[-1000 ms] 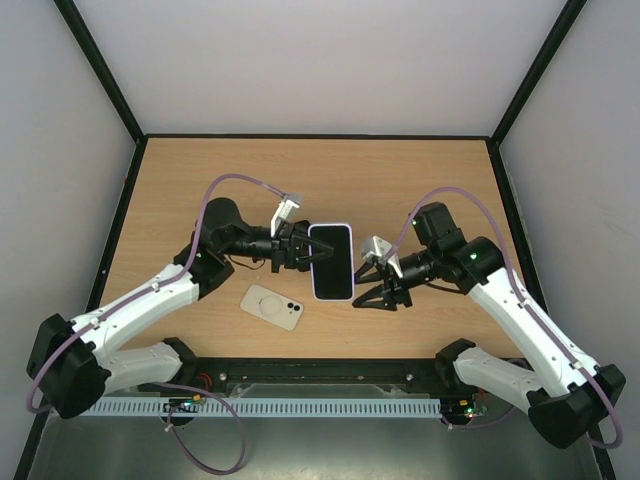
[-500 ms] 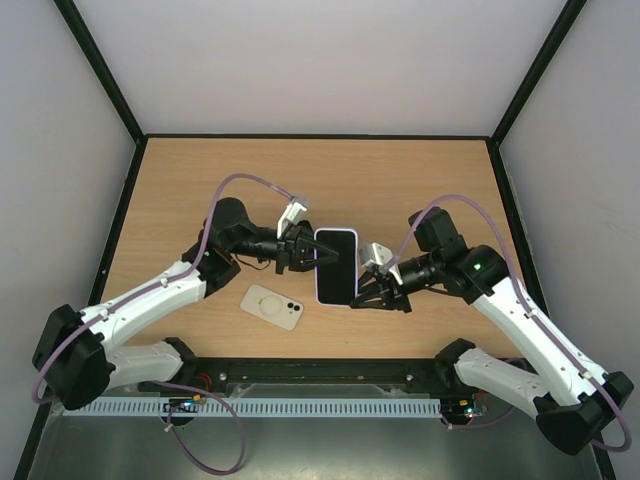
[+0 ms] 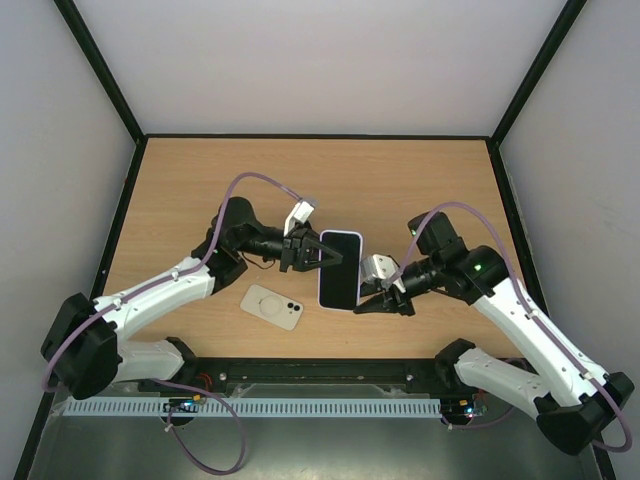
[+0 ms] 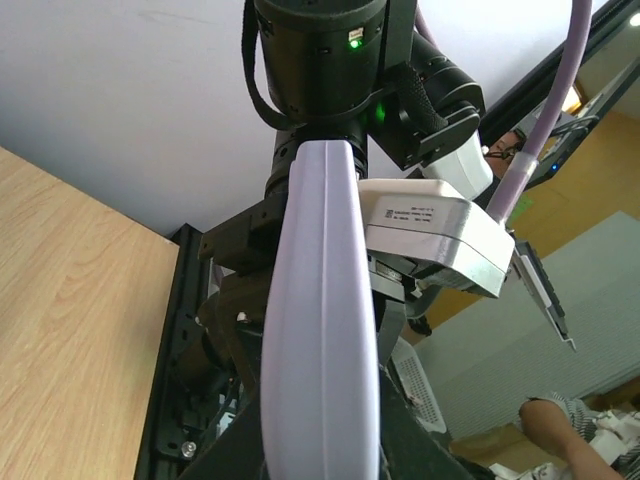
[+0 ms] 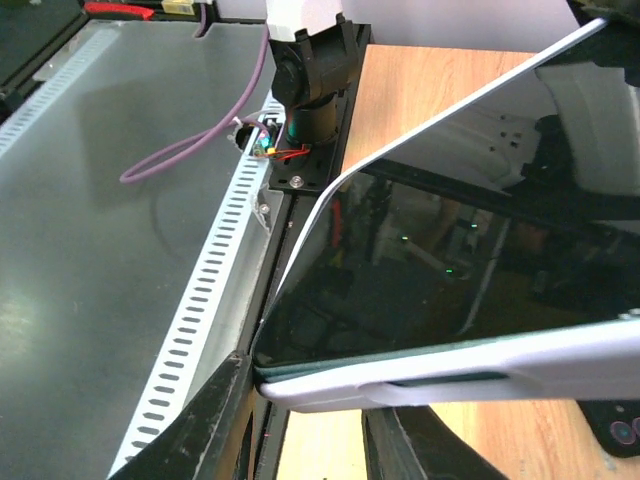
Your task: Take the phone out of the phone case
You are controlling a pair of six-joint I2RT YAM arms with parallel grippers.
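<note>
We saw the black-screened phone, seated in its pale lilac plastic case, held off the light wooden table between both arms. The left gripper was clamped on its left long edge. The right gripper was at its lower right edge. A white rounded slab with camera lenses lay flat on the table near the left arm.

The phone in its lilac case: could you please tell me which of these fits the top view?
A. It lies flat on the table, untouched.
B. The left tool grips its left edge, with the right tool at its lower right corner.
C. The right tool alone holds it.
B: the left tool is clamped on the left edge of the phone, and the right tool sits at its lower right corner.
</note>
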